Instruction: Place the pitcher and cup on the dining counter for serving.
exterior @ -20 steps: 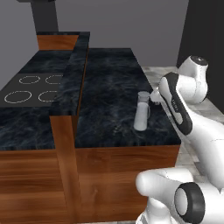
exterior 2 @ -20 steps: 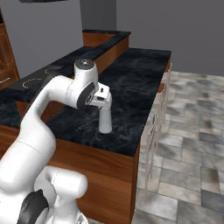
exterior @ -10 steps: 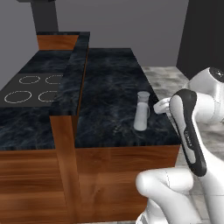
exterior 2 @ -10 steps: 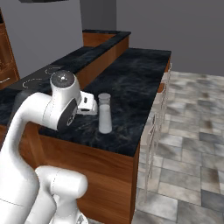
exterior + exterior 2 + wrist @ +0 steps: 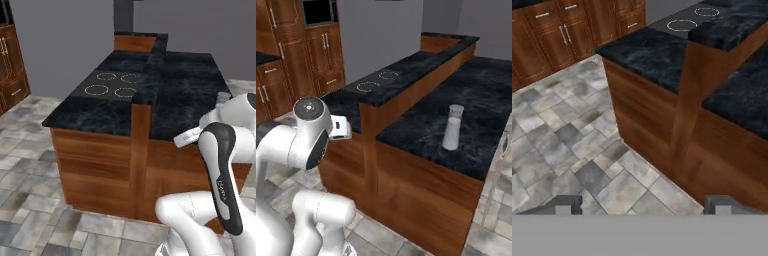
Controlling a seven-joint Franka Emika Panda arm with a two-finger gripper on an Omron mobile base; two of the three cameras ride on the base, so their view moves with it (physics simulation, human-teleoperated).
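Observation:
The pitcher point(image 5: 451, 128), a tall pale grey vessel, stands upright and alone on the dining counter point(image 5: 483, 85), the wide black marbled slab over a plain wood panel. My gripper point(image 5: 647, 205) is open with nothing between its fingertips point(image 5: 566, 203), and it looks down at the tiled floor beside the island's wood front. My hand point(image 5: 340, 128) is held near the arm's shoulder, far left of the pitcher and well apart from it. The green cup is out of view.
The lower worktop with cooktop rings point(image 5: 112, 85) lies left of a raised black ridge point(image 5: 150, 75) on a wood post point(image 5: 140, 155). Tall wood cabinets point(image 5: 301, 55) line the far wall. Grey tiled floor point(image 5: 567, 125) spreads in front of the island.
The arm has pulled away from the pitcher and swung back to the left. Both base views have shifted, so the base has moved. The pitcher still stands where it was.

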